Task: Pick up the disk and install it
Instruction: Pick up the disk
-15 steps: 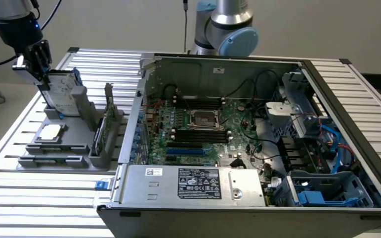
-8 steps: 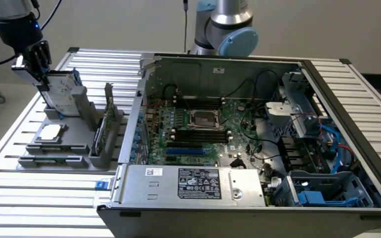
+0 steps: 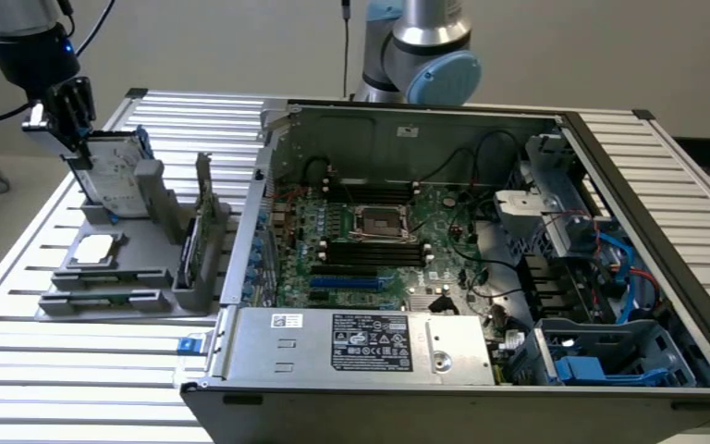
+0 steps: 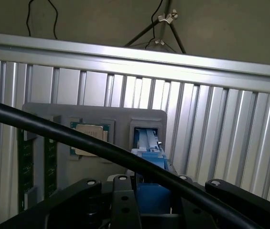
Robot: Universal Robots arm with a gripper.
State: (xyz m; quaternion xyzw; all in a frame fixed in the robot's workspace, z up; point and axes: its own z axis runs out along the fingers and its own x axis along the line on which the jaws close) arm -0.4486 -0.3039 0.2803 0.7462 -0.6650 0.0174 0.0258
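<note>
My gripper (image 3: 78, 148) sits at the top of the upright flat silver-grey metal disk (image 3: 117, 176) with blue rails, which stands in a grey plastic holder (image 3: 145, 199) on the ribbed metal table (image 3: 34, 370). I can't tell whether it's clamped.

My gripper takes up the room right above the disk (image 3: 112, 180); grey holder posts (image 3: 149, 188) hem its sides.

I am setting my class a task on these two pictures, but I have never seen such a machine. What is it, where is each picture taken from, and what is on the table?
It is one robot arm with a hand. One picture is from a camera standing off the arm; the other from a camera on its wrist. On the slatted metal table lie an open computer case and a grey holder. The disk stands upright in that holder, with the hand at its top edge.
</note>
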